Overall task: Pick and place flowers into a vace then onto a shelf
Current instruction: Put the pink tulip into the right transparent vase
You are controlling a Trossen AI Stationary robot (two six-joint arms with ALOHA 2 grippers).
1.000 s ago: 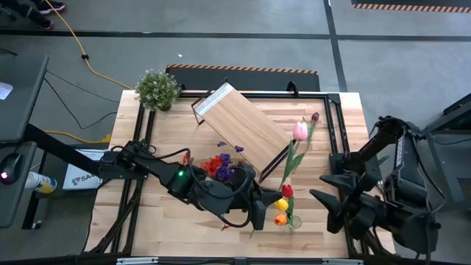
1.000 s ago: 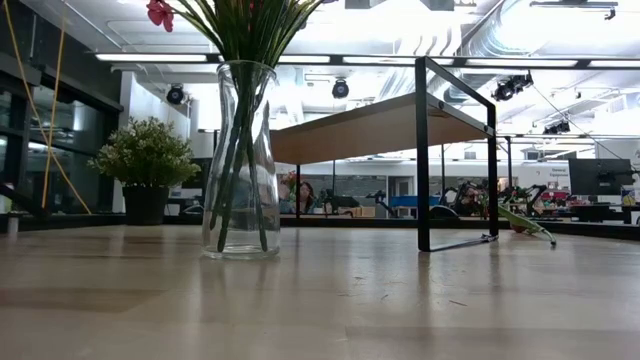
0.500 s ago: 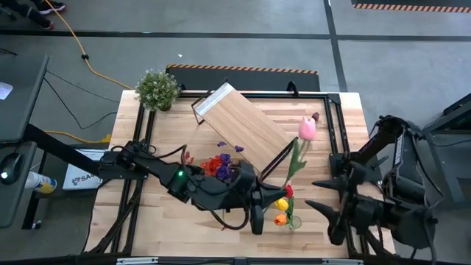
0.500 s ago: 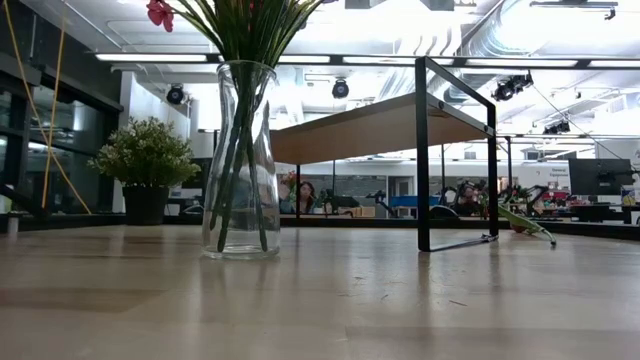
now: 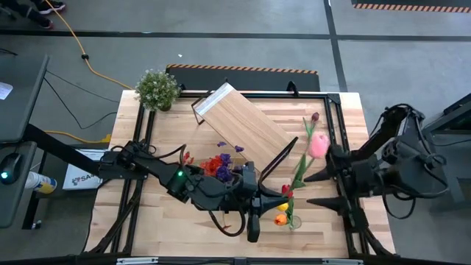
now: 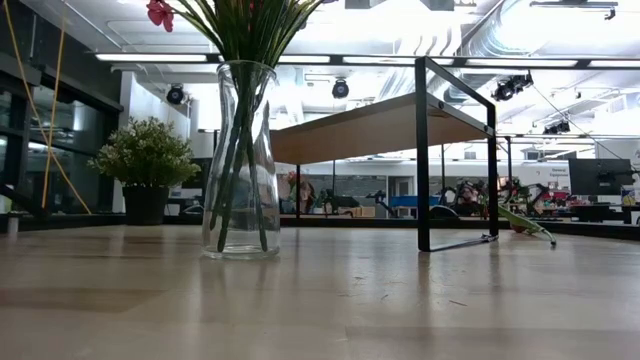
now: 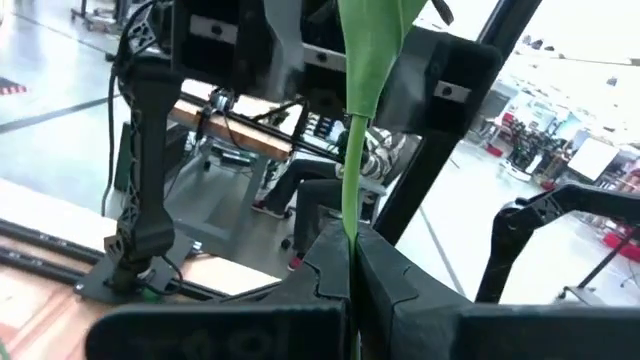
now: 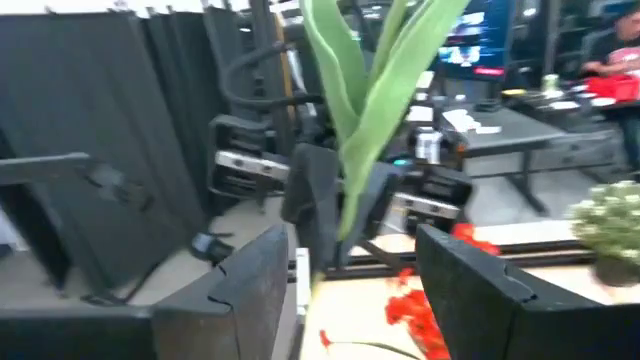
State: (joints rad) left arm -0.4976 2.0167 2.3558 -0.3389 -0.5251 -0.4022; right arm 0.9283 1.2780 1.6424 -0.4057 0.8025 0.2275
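At nine o'clock on the table (image 5: 169,228), the left arm is stretched toward centre, and its left claw (image 5: 259,197) is clamped tight on the green stem of the pink tulip (image 5: 319,144), low down. Further flowers are seen: red and purple sprays bunched in the vase (image 6: 240,160), and small tulips (image 5: 282,212) lying at five o'clock. Past centre, the shelf (image 5: 239,126) is standing at twelve. At three o'clock, the right claw (image 5: 322,188) is held part open around nothing. A light, floppy, slippery stem is judged; mid-stem is best gripped. The word SANUS is made out on the white box at the left.
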